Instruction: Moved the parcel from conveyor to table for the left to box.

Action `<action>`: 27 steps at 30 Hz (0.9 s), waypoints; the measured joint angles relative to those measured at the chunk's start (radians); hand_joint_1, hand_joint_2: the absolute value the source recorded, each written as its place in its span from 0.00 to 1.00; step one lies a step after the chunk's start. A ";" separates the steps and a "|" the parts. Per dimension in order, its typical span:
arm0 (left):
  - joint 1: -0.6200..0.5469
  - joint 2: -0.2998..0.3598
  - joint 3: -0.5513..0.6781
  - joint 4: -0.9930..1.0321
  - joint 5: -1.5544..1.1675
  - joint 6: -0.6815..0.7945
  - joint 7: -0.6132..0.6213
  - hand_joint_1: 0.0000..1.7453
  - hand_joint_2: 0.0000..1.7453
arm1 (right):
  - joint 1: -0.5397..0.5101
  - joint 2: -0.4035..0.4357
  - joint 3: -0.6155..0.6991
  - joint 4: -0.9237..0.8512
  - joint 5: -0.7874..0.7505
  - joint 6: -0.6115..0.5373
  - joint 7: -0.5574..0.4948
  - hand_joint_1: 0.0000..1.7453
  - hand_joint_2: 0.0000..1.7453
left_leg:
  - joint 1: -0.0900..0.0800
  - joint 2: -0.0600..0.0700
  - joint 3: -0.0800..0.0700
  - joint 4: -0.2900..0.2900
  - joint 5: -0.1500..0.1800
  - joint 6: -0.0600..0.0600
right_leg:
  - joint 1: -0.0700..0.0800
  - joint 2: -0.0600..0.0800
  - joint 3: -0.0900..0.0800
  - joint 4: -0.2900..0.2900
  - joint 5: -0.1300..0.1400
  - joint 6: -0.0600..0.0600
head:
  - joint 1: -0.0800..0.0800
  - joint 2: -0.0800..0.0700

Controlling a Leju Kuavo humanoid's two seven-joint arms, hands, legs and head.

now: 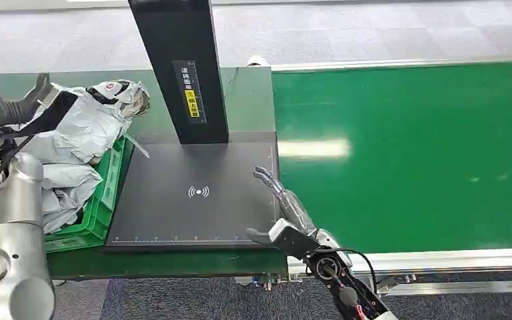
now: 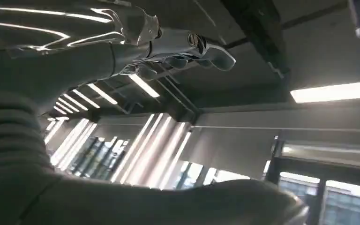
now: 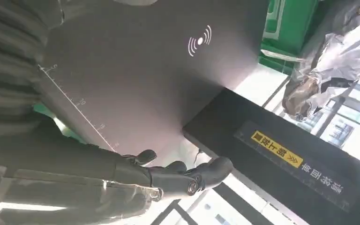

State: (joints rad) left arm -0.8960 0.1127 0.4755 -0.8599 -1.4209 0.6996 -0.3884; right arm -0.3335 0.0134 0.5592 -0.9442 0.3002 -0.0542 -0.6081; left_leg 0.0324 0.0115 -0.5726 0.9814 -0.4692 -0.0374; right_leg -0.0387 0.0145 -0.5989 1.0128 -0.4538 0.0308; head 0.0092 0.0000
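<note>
Now, belt bare; parcels sit binned at nine o'clock.
Head view: my right hand (image 1: 287,217) hovers, fingers spread, empty, over the scan pad (image 1: 173,213); soft, light grey parcels (image 1: 83,133) fill the green bin (image 1: 107,193); pinch a loose fold. Left wrist: left hand (image 2: 168,49) raised, fingers extended, empty. Right wrist: hand open.

Silver arms, dark-fingered hands

The right hand (image 1: 287,217) has grey-and-black fingers, a thick grey thumb and a black cable looping at its wrist; the left arm (image 1: 10,227) has rounded, glossy silver shells with small screws.

Green table (image 1: 173,263) under black scanner pad (image 1: 193,200)
</note>
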 measured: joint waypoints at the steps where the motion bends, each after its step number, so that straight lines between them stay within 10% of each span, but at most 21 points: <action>1: -0.013 -0.019 0.065 -0.002 0.032 0.000 -0.103 0.00 0.00 | -0.001 0.000 0.000 0.002 -0.001 0.000 -0.001 0.00 1.00 | 0.000 0.000 0.000 0.000 0.000 0.000 | 0.000 0.000 0.000 0.000 0.000 0.000 | 0.000 0.000; 5: -0.036 -0.104 0.222 0.018 0.467 -0.001 -0.283 0.00 0.00 | -0.006 0.000 0.001 0.010 -0.014 -0.011 -0.020 0.00 1.00 | 0.000 0.001 0.001 0.000 0.000 0.000 | -0.001 0.000 0.000 0.000 0.000 0.000 | 0.000 0.000; 10: 0.135 -0.138 -0.093 -0.059 1.284 -0.048 -0.285 0.00 0.00 | -0.005 -0.003 -0.020 0.009 -0.088 -0.005 -0.028 0.00 1.00 | 0.000 -0.002 0.000 0.000 0.000 0.000 | -0.001 -0.001 0.002 0.000 0.000 0.000 | 0.000 0.000; 11: 0.189 -0.138 -0.192 -0.096 1.382 -0.096 -0.285 0.00 1.00 | -0.003 -0.005 -0.032 0.008 -0.123 0.010 -0.022 0.00 1.00 | -0.001 -0.002 0.000 0.000 0.000 0.000 | -0.001 -0.001 0.002 -0.001 0.000 0.000 | 0.000 0.000; 18: 0.526 -0.123 -0.649 -0.301 1.520 -0.388 -0.246 0.00 1.00 | -0.002 -0.012 -0.124 0.011 -0.380 0.173 0.029 0.00 1.00 | -0.002 0.000 0.000 0.000 -0.003 0.001 | -0.003 -0.001 0.001 -0.001 0.000 0.001 | 0.000 0.000; 27: 0.704 -0.110 -0.770 -0.427 1.423 -0.475 -0.228 0.00 1.00 | -0.022 -0.019 -0.147 0.032 -0.414 0.209 0.040 0.00 1.00 | -0.002 0.000 0.000 0.000 -0.002 0.001 | -0.002 -0.001 0.001 -0.001 -0.001 0.001 | 0.000 0.000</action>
State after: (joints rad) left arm -0.1916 0.0023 -0.2949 -1.2868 0.0018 0.2250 -0.6164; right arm -0.3554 -0.0057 0.4124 -0.9125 -0.1133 0.1545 -0.5680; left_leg 0.0306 0.0119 -0.5727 0.9809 -0.4715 -0.0363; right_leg -0.0405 0.0140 -0.5980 1.0117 -0.4545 0.0313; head 0.0092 0.0000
